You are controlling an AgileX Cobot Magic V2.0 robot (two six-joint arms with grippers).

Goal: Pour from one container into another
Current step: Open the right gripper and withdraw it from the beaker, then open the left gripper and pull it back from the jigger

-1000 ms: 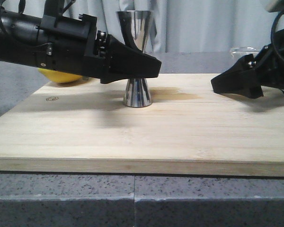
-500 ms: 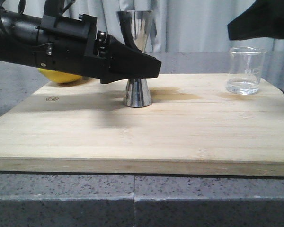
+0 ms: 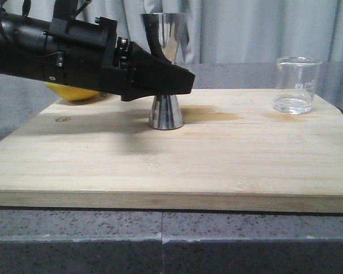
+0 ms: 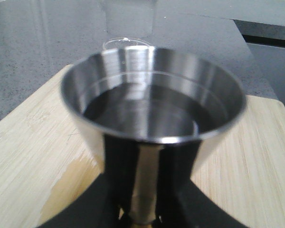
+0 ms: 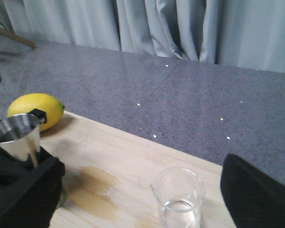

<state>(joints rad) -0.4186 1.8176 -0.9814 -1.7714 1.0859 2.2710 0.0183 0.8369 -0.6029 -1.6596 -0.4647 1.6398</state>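
The glass beaker (image 3: 298, 84) stands upright at the far right of the wooden board (image 3: 171, 165), a little clear liquid in its bottom; it looks light, rigid, smooth and breakable, so I judge its straight wall at mid-height the safest place to grip. The steel jigger (image 3: 163, 34) stands mid-board, its upper cup holding liquid, top-heavy and slippery, with the left gripper (image 3: 180, 83) clamped about its waist. The right gripper (image 5: 137, 199) hangs spread wide and empty above the beaker, whose faint white markings cannot be read.

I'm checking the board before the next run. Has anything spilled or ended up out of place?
Yes: a darker, wet-looking stain marks the wooden board just right of the jigger. The beaker stands upright.
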